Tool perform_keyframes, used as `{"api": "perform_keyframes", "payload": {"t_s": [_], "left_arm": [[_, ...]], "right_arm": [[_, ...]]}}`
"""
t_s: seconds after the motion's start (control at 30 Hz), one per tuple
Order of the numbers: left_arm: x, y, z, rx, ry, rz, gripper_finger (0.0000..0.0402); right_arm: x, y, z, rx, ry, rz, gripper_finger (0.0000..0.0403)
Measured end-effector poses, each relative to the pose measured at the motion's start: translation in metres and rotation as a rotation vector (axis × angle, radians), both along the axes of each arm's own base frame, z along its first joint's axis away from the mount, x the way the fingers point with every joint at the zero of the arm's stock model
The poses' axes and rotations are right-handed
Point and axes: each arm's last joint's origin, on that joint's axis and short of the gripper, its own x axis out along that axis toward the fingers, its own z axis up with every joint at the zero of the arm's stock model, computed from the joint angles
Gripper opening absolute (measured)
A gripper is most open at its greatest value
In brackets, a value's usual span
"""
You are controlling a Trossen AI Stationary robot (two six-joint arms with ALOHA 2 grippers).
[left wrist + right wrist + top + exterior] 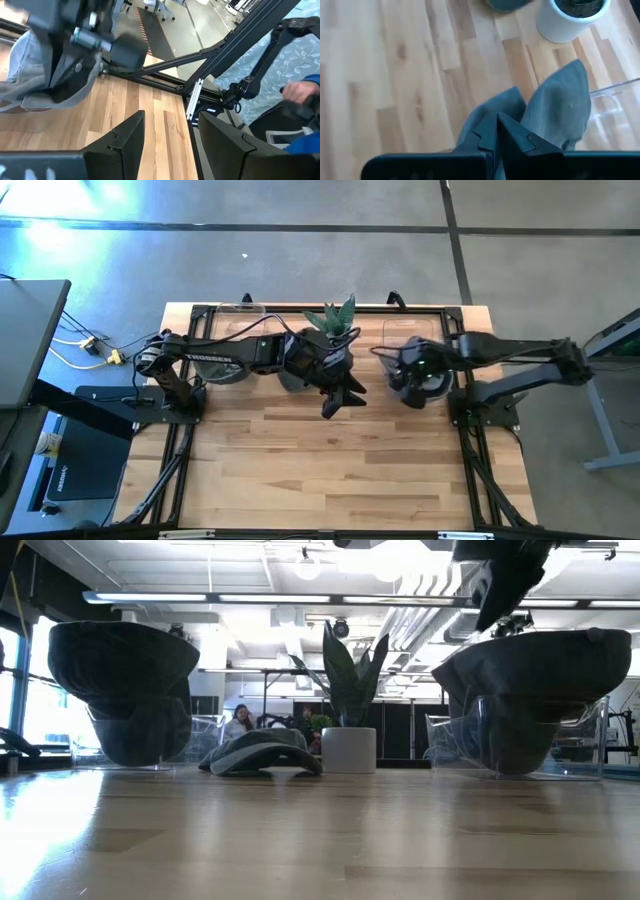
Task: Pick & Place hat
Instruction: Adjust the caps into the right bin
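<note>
**Right gripper pinching a hat on its stand**

While the high view hides it under the arm, the right wrist view shows the grey hat (555,110) pinched in a fold between the closed fingers of the right gripper (497,131), above the clear stand (520,745) right of the potted plant (335,330). Which way its brim points cannot be told. The left gripper (170,142) hangs partly open over the table (330,470), beside another hat (262,752) lying flat.
</note>
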Motion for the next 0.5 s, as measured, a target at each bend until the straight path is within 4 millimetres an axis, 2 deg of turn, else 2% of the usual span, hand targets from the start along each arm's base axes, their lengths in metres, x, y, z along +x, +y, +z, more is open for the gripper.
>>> {"api": "perform_keyframes", "payload": {"t_s": [0.1,0.2,0.27,0.5], "left_arm": [[0.0,-0.001,0.001,-0.003,-0.008,-0.008,0.0181],[0.001,-0.007,0.003,0.012,-0.043,-0.027,0.0181],[0.014,-0.015,-0.003,0.019,-0.09,-0.046,0.0181],[0.06,-0.019,-0.054,0.011,-0.103,0.102,0.0181]], "right_arm": [[-0.02,0.001,0.012,0.037,-0.057,-0.067,0.0007],[-0.036,-0.002,0.018,0.073,-0.078,-0.224,0.0002],[-0.041,-0.006,0.017,0.104,-0.043,-0.294,0.0002],[-0.047,-0.011,-0.023,0.215,0.157,-0.306,0.0002]]}}
